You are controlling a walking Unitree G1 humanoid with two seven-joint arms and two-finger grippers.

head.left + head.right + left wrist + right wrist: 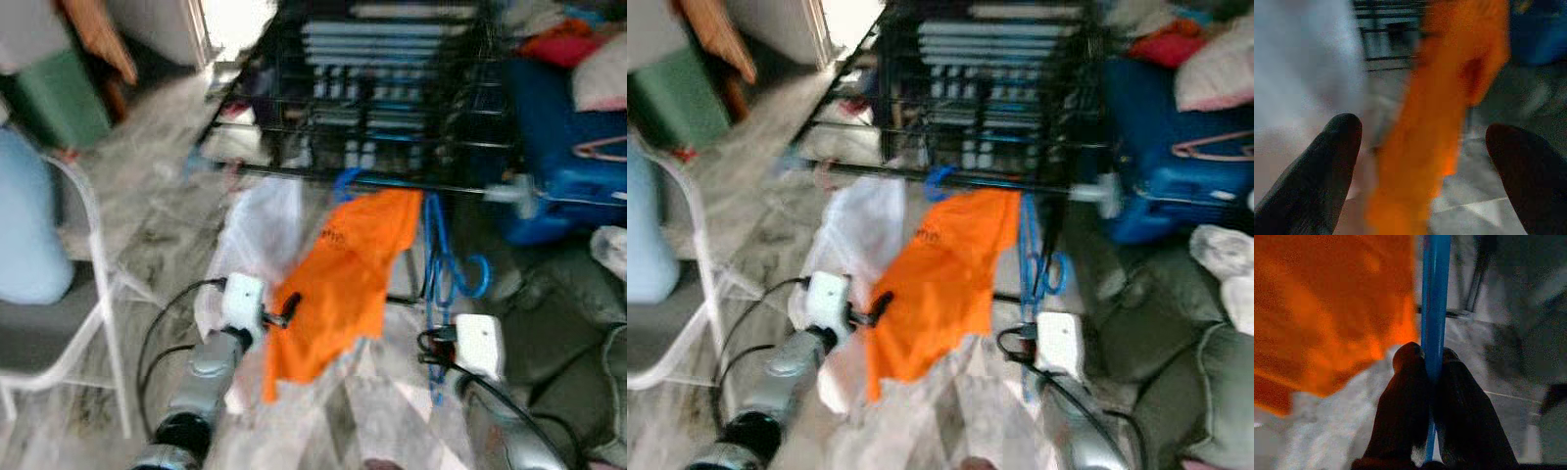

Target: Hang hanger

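Item: blue hanger (438, 257), plastic, empty; an orange shirt (348, 274) hangs on another. Location: centre of scene, by the horizontal rail (392, 183) along the near edge of the black wire rack (382, 88); whether the hook is fully seated I cannot tell.

Holder: my right gripper (1433, 363), fingers pinched together on the hanger's lower blue bar, low and right of the shirt.

Support: my left gripper (284, 311), fingers spread wide, nothing between them, just beside the shirt's left edge.

Adjacent: white garment (263, 225) hanging left of the shirt; blue bin (563, 147) far right; white chair (83, 294) at left.

Step in hand, by my estimate: setting the hook over the rail. Next: confirm it bears the weight, then release the right fingers and draw downward clear.
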